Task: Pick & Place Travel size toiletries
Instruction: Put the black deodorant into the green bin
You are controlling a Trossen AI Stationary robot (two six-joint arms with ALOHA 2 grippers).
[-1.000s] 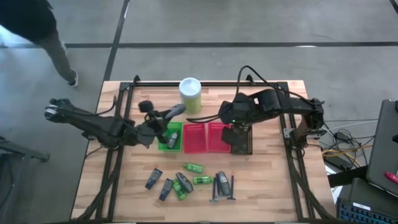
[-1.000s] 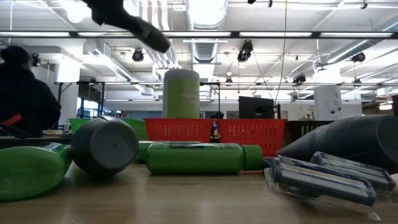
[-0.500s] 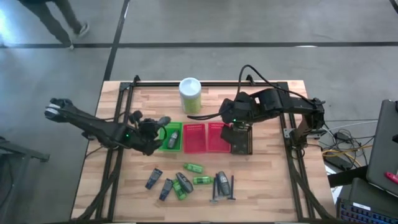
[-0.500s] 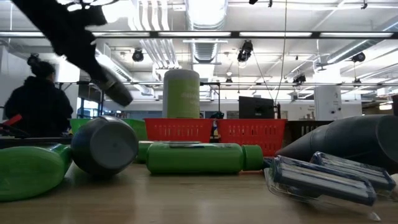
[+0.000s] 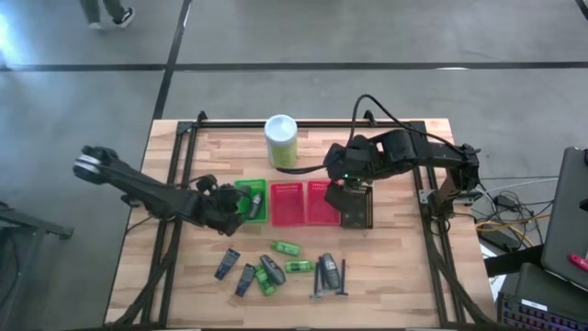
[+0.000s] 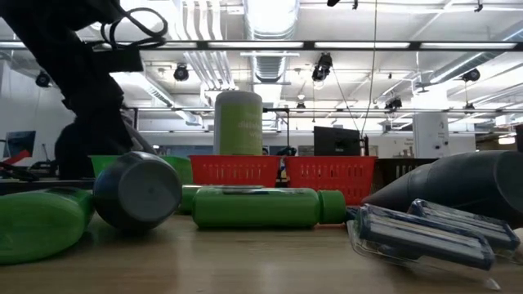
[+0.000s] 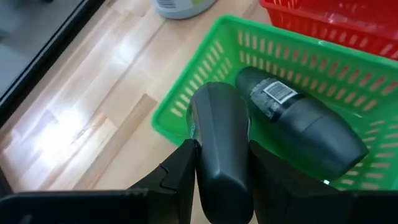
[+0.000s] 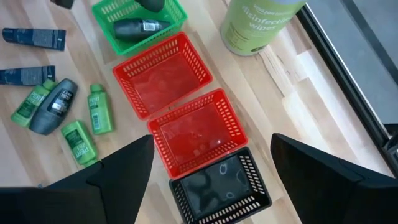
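Observation:
My left gripper (image 5: 235,204) is shut on a dark grey tube (image 7: 219,134) at the left rim of the green basket (image 7: 180,102). A second dark bottle (image 7: 298,118) with a label lies on its side in that basket (image 5: 262,221). The remaining travel size toiletries (image 5: 280,267) lie loose on the table near its front edge: dark tubes, green mini bottles (image 8: 93,109) and a dark bottle (image 5: 326,268). My right gripper (image 8: 211,180) hangs open high over the red baskets (image 8: 199,134) and the black basket (image 8: 221,186). My left gripper pinches the dark tube's two sides (image 7: 217,177) between its two fingers (image 7: 183,168). The fingers slant down from the table's left and lie along the tube. Its free rounded end (image 7: 214,93) sticks out ahead over the basket's rim; whether it touches the basket, I cannot tell.
A tall green canister with a white lid (image 5: 281,140) stands behind the baskets. Two red baskets (image 5: 303,202) and a black one (image 5: 356,210) stand in a row right of the green one. Razors (image 6: 425,233) lie at the near right.
My left gripper has come down from high above the green basket toward the near edge, rolling its wrist, and now hangs low at the basket's left rim. The dark tube stays in its fingers and has turned with it. The right arm has kept still.

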